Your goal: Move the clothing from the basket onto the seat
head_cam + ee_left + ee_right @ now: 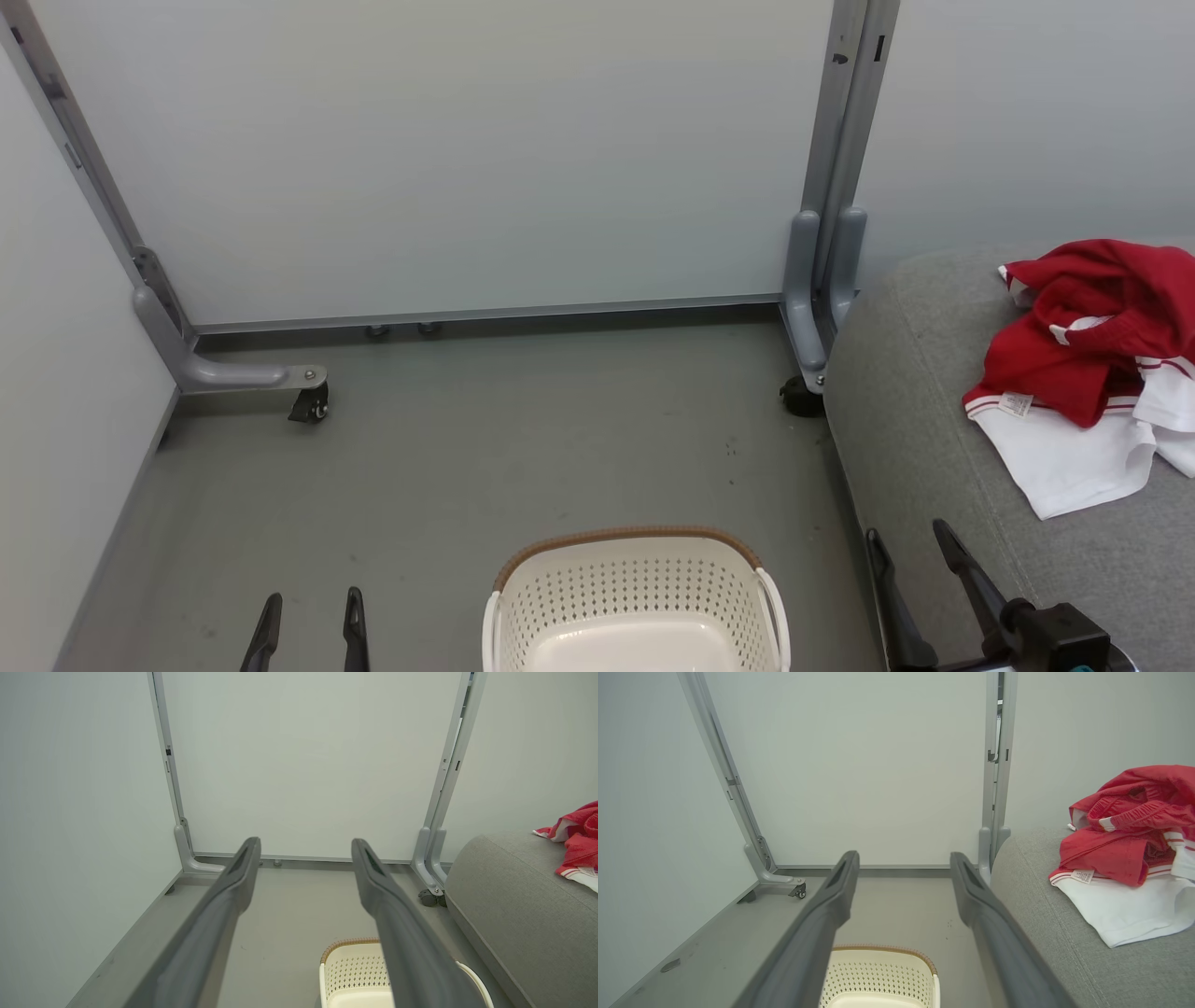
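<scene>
The red clothing (1083,364) with white trim and a white panel lies bunched on the grey seat (934,439) at the right; it also shows in the right wrist view (1125,858) and at the edge of the left wrist view (577,842). The cream basket (635,607) stands on the floor at the bottom middle, and nothing shows inside it. My left gripper (311,607) is open at the lower left, beside the basket. My right gripper (906,537) is open at the seat's front edge, short of the clothing.
Pale partition panels on grey wheeled feet (308,401) close off the back and left. A second castor (798,397) sits by the seat's corner. Grey floor (523,439) stretches between the basket and the panels.
</scene>
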